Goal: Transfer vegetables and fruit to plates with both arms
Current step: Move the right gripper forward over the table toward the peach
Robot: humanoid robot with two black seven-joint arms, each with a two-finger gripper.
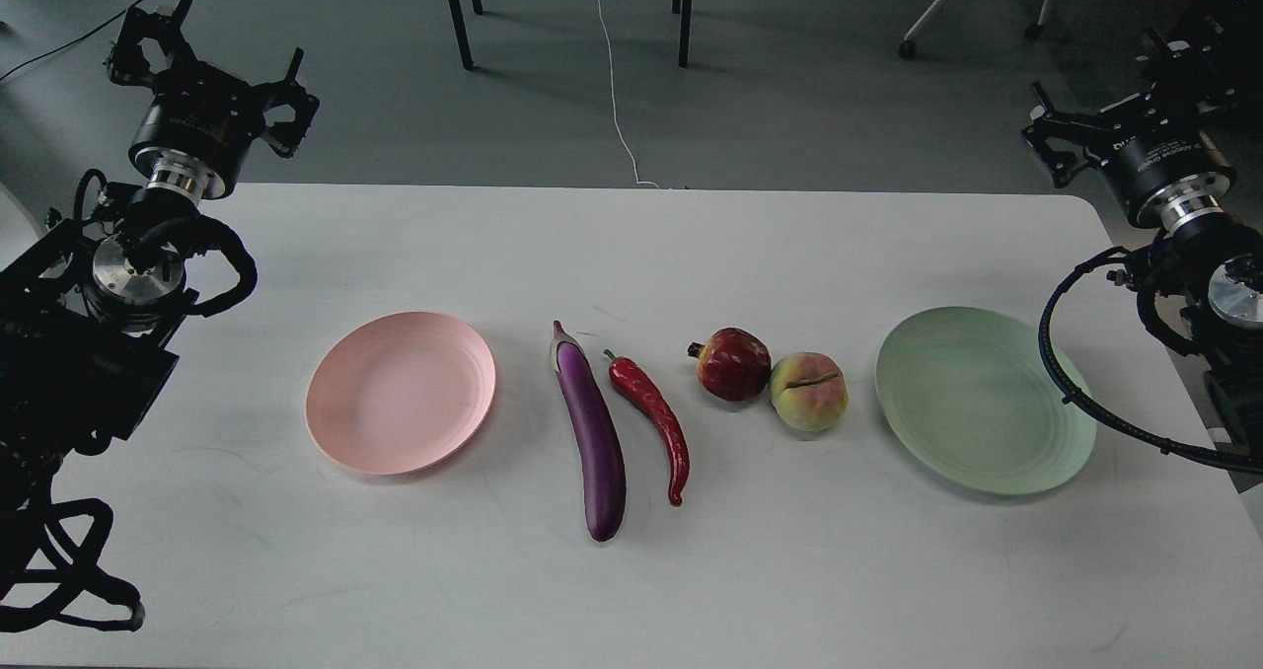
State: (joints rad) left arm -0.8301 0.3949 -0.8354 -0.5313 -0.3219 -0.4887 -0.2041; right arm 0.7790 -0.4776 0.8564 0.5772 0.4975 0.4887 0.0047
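A row of produce lies across the middle of the white table (631, 255). From left to right: a long purple eggplant (592, 437), a red chili pepper (653, 417), a dark red pomegranate (734, 364) and a yellow-pink peach (808, 391) touching it. A pale pink plate (400, 392) sits empty left of the eggplant. A pale green plate (984, 400) sits empty right of the peach. My left gripper (219, 57) hangs open beyond the table's far left corner. My right gripper (1120, 92) is open past the far right corner. Both hold nothing.
A black cable (1071, 378) from my right arm loops over the green plate's right rim. Chair and table legs (456, 13) stand on the grey floor behind the table, with a white cord (612, 77) trailing there.
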